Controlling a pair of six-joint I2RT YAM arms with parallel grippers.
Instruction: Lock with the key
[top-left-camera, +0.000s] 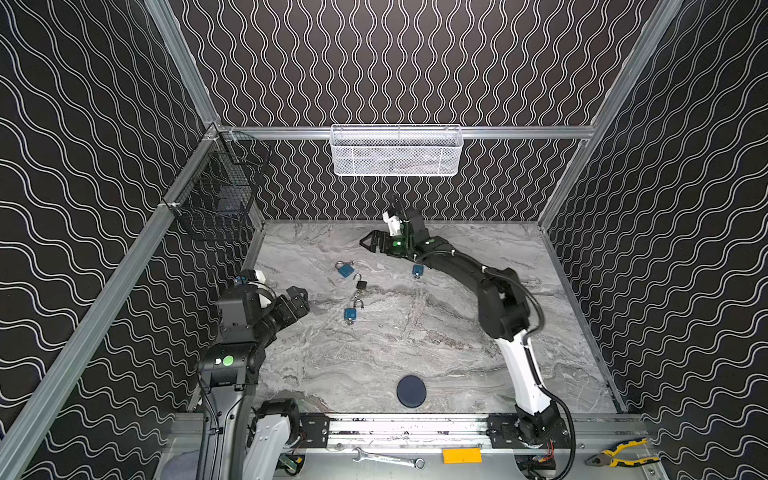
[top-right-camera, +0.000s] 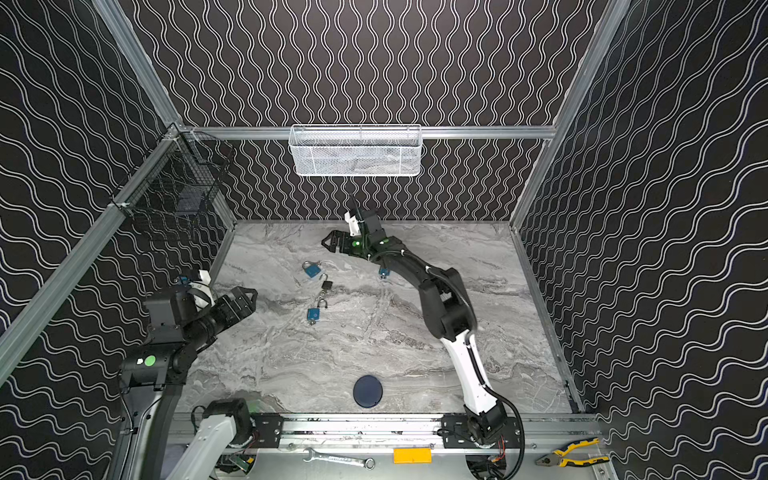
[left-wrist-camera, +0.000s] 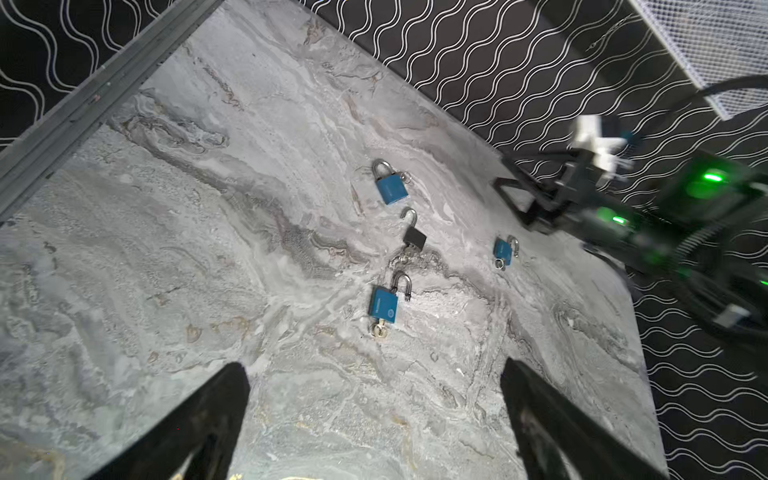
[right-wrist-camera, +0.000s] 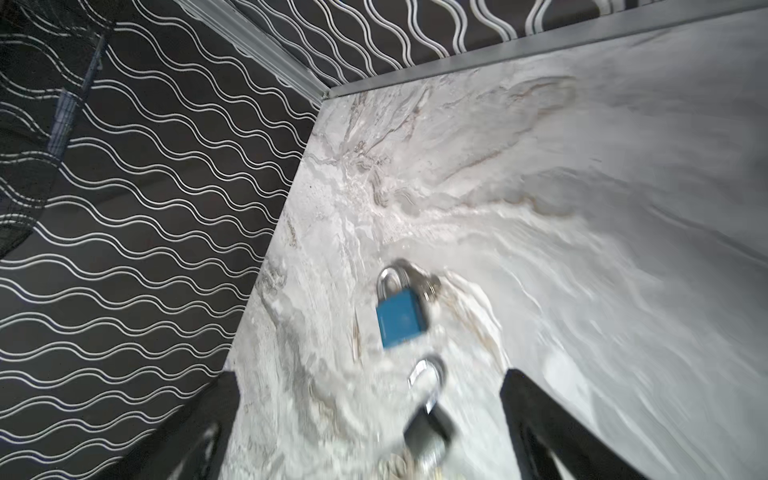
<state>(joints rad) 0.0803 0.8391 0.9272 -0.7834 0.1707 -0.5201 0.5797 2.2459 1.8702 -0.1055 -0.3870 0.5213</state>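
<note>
Right end effector (top-left-camera: 368, 243) hangs over the far part of the desk (top-left-camera: 415, 353), reaching across the middle toward the left. Its jaws are spread wide and nothing is between them. In the right wrist view I see its two dark fingers (right-wrist-camera: 208, 424) far from each other, with the black padlock showing in the gap, on the desk below. That view is a little blurred, but it shows the far blue padlock (right-wrist-camera: 401, 318) with its shackle closed. Just beside it lies the black padlock (right-wrist-camera: 428, 428) with its shackle open.

Left end effector (top-left-camera: 300, 300) is at the left side of the desk, also spread wide and holding nothing. It points toward the padlocks but is well apart from them.

In both top views the padlocks lie flat on the desk, a little behind the middle. The near blue padlock (top-left-camera: 350, 314) lies just in front of the black one. Its shackle is open, and a key (left-wrist-camera: 379, 330) sits in its bottom end. A small blue padlock (top-left-camera: 417, 271) lies apart to the right, under the right arm.

Near the front edge of the desk I see a dark round disc (top-left-camera: 411, 390). A white mesh basket (top-left-camera: 397, 151) hangs on the back wall.
</note>
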